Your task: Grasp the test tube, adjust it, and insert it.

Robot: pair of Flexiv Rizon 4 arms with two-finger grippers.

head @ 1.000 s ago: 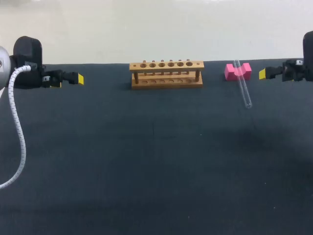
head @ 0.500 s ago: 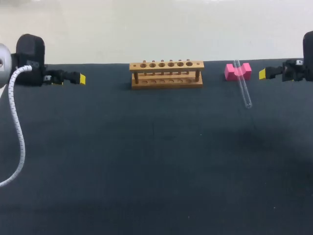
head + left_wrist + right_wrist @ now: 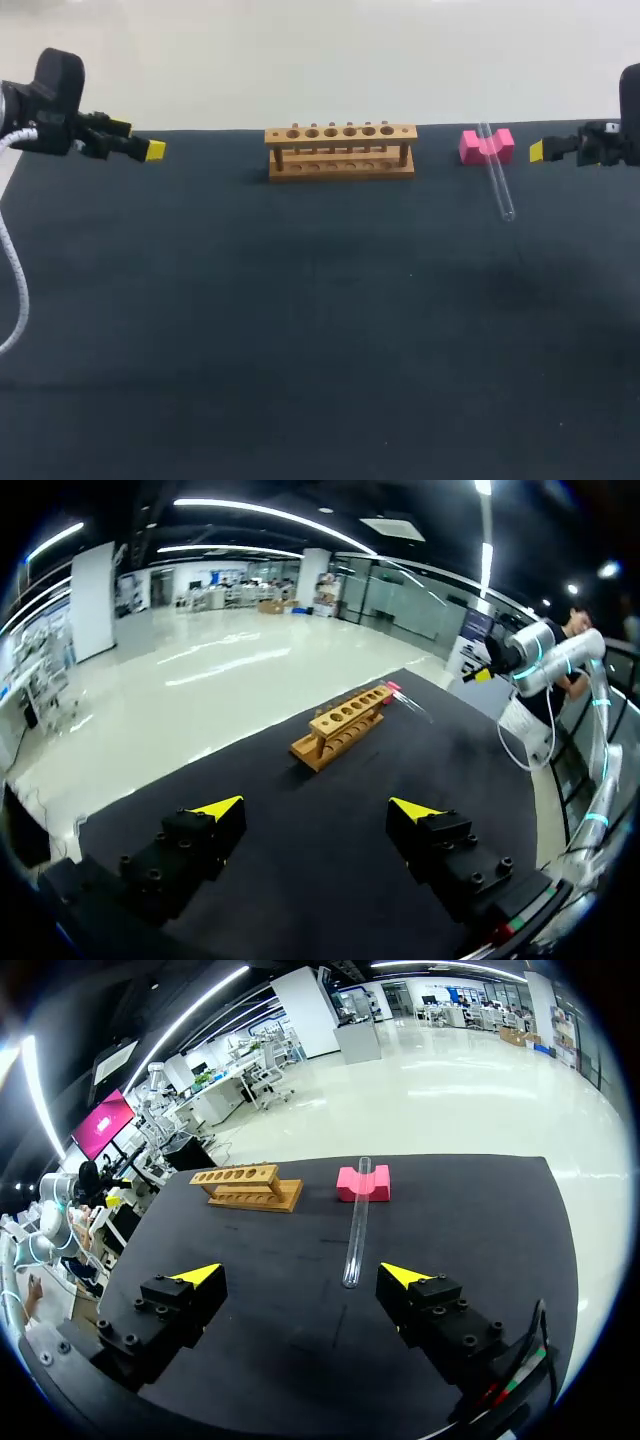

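**Head view: tube lies right of the rack, right arm much the nearer**

- Test tube (image 3: 497,176): one, clear glass. Far end propped in the notch of the pink block (image 3: 487,146), near end down on the table (image 3: 300,330). Long axis runs far to near and drifts slightly right as it comes nearer. It is tilted, not flat.
- Right gripper (image 3: 537,151): just right of the block, at the far right of the table. Its tips point left towards the tube's raised end. The right wrist view shows the fingers spread wide with nothing between them, and the tube lies ahead in line with the gap, not touched.
- Left gripper (image 3: 154,151): far left, well apart from the tube, with the rack between them. The left wrist view shows the fingers spread and empty.
- Rack (image 3: 340,150): one, wooden, at the far middle of the table, long side running left to right. Six holes in the top bar, none filled.
- Count: one tube, one block, one rack, two grippers.
- Judgement: the pick falls to the right arm, since the tube lies left of its fingers and close by. The fingers will likely need to close across the tube's axis, not along it.
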